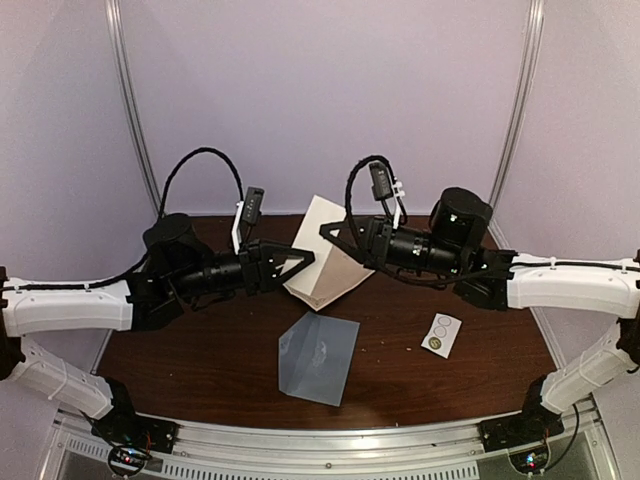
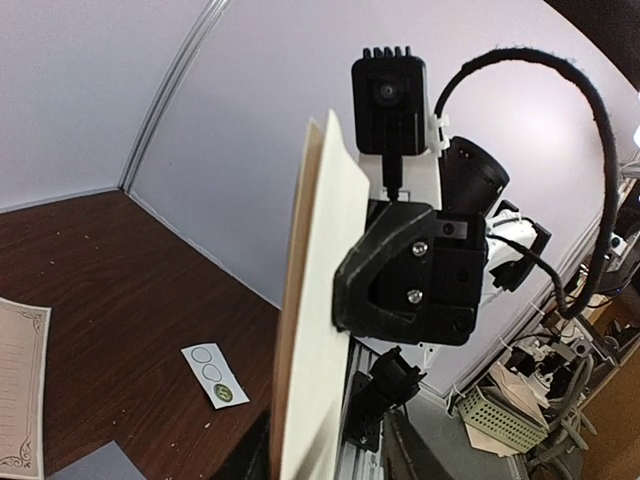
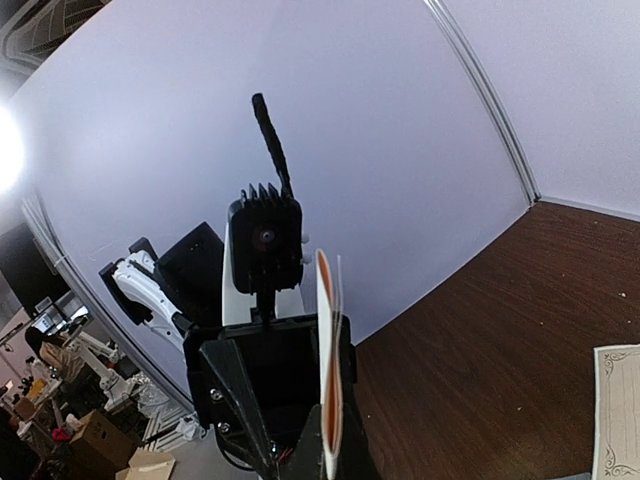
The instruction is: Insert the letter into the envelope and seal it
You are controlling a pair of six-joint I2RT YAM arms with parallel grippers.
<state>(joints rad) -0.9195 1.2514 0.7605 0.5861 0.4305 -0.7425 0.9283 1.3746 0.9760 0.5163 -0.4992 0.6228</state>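
Cream paper letter (image 1: 322,270), stiff and partly folded, hangs in the air between the two arms and fills the middle of both wrist views edge-on. The left gripper (image 1: 305,258) is closing on its left edge. The right gripper (image 1: 335,232) is closed on its upper right edge, and in the left wrist view its black finger (image 2: 385,285) lies flat against the sheet's face. The left pincer still stands open.

Below and nearer the arm bases, the flat grey-blue paper envelope (image 1: 318,357) lies on the dark brown wooden table (image 1: 200,350), well apart from the letter and touched by nothing. Whether its pointed flap is open I cannot tell. To the right of the envelope, near the right arm, lies a small white sticker strip with circles (image 1: 441,334).

The step in hand looks like folding or squaring the letter between both grippers; insertion has not begun. Next, one arm should probably take the letter alone, freeing the other to pin the envelope and hold its mouth open. The letter's leading edge then has to come down low and shallow toward that mouth. With thin paper on a smooth table, the envelope is likely to slide unless held.
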